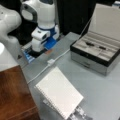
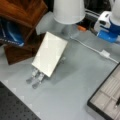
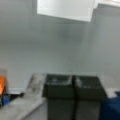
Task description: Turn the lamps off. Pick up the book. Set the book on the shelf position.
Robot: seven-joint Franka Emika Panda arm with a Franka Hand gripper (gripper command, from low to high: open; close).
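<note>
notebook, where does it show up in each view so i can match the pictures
Front view: the book lies at bottom centre, right of the brown shelf position, propped on a metal stand.
Front view: the book sits left of centre, below the lamp shade.
Wrist view: the book is a pale slab at the top edge; the gripper, jaws together, is at the bottom.
Shared landmark: the white cable in both front views.

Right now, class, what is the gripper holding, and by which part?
Nothing. The gripper is shut with nothing between its fingers, up above the table, away from the book.
</note>
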